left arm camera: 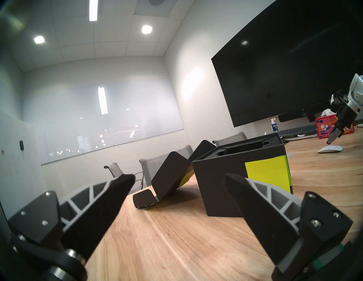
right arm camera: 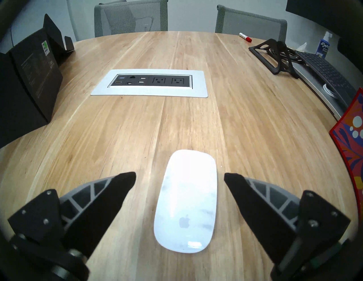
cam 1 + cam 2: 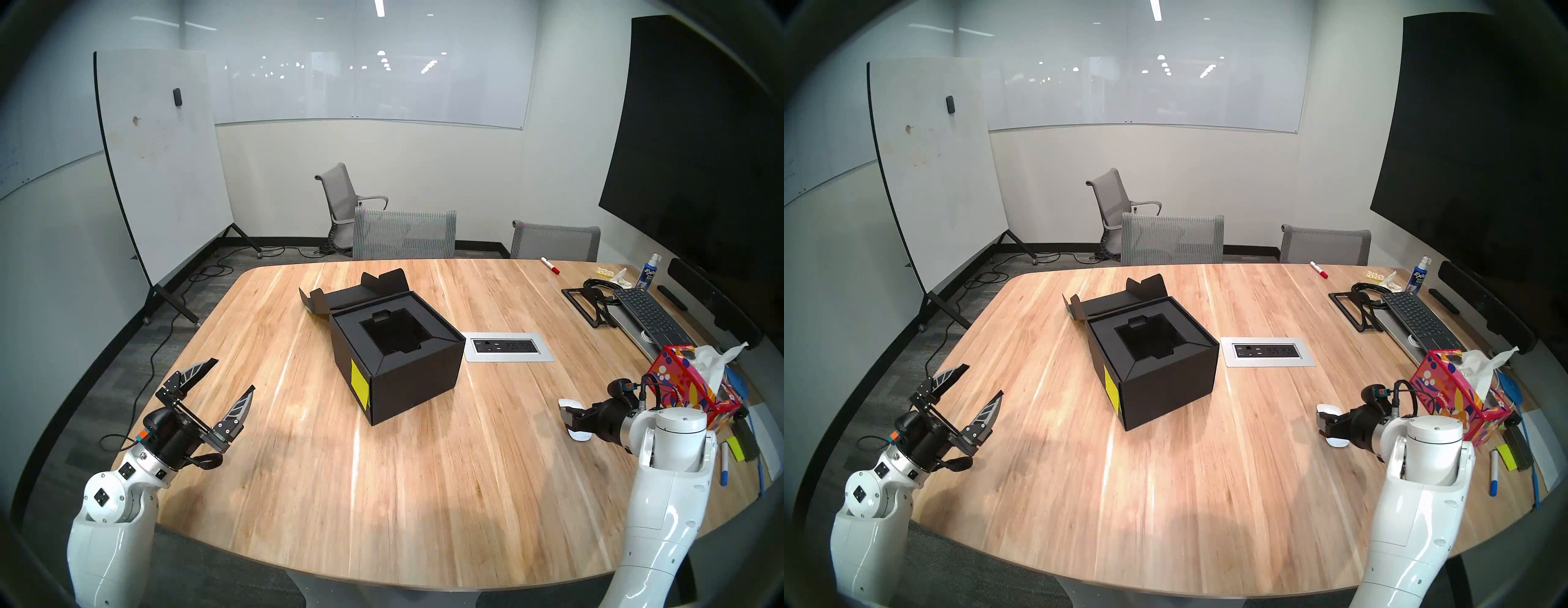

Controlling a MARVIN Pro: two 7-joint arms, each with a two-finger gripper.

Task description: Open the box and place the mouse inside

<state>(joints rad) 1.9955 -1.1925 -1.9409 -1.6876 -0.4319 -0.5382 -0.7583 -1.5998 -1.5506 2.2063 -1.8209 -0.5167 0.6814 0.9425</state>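
The black box (image 3: 415, 382) stands mid-table with its flap lid (image 3: 352, 293) folded back and its recessed black insert showing. A yellow sticky note (image 3: 359, 378) is on its left front side. The white mouse (image 2: 186, 202) lies flat on the wood near the table's right. My right gripper (image 2: 179, 176) hovers open just above it, one finger on each side and neither touching; the left wrist view shows the fingertips (image 1: 332, 138) clear of the mouse (image 1: 330, 149). My left gripper (image 3: 233, 374) is open and holds nothing, raised at the table's left edge and pointing at the box (image 1: 222, 186).
A silver outlet panel (image 3: 507, 346) is set into the table right of the box. A red floral tissue box (image 3: 687, 382), keyboard (image 3: 649, 314), black stand (image 3: 587, 303), markers and a spray bottle (image 3: 649, 271) crowd the right side. Chairs (image 3: 403, 233) stand behind the table.
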